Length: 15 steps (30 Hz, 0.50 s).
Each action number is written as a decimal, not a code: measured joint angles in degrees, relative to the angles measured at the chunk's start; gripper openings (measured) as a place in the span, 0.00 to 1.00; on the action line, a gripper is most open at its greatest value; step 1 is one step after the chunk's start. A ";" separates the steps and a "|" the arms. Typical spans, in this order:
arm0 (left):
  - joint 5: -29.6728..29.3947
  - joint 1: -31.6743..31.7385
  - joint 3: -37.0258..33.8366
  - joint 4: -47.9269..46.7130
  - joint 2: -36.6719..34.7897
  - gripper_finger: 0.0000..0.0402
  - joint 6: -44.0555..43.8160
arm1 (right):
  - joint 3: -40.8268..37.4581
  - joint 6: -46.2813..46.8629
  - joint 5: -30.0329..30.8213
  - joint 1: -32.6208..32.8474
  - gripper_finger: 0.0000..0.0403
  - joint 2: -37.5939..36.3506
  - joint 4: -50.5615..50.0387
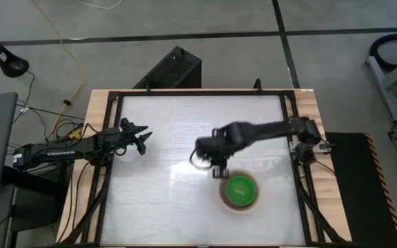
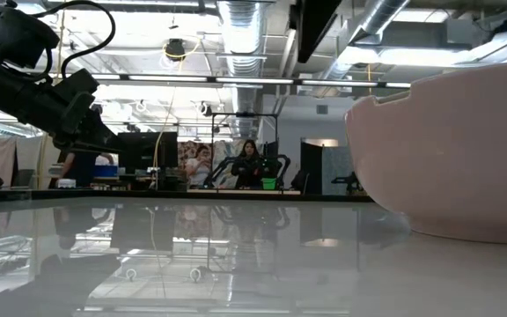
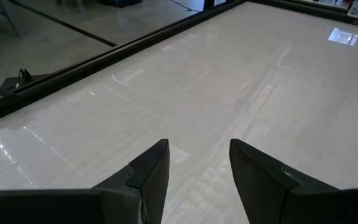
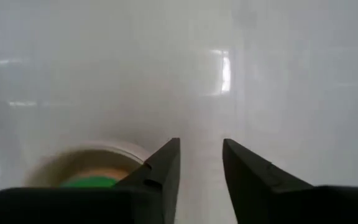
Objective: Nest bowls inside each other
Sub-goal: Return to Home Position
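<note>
The bowls stand as one stack on the table's near right part. A bright-green bowl [image 1: 240, 190] sits inside a cream-white bowl [image 1: 223, 196]. In the right wrist view a grey-beige rim [image 4: 73, 169] shows between the cream rim [image 4: 98, 149] and the green bowl [image 4: 92, 182]. The low view shows the cream bowl's wall [image 2: 447, 158] resting on its base. My right gripper [image 1: 218, 171] [image 4: 201, 146] hangs open above the table, just to the far left of the stack, with nothing between its fingers. My left gripper [image 1: 142, 140] [image 3: 197, 146] is open near the table's left edge.
A black frame [image 1: 198, 92] borders the white tabletop. The table surface [image 1: 178, 200] left of the stack is bare. In the low view, people and equipment [image 2: 249, 167] show in the room beyond the table.
</note>
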 joint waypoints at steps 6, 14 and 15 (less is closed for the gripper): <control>0.00 0.00 -0.01 0.00 0.00 0.39 0.00 | -12.92 0.71 0.43 -5.18 0.15 -14.18 2.95; -0.02 0.00 0.00 0.00 -0.02 0.39 0.00 | -54.34 5.58 7.73 -5.60 0.05 -47.81 41.69; 0.00 0.00 0.00 0.00 0.00 0.39 0.00 | -59.53 6.03 7.81 -5.62 0.05 -51.20 47.17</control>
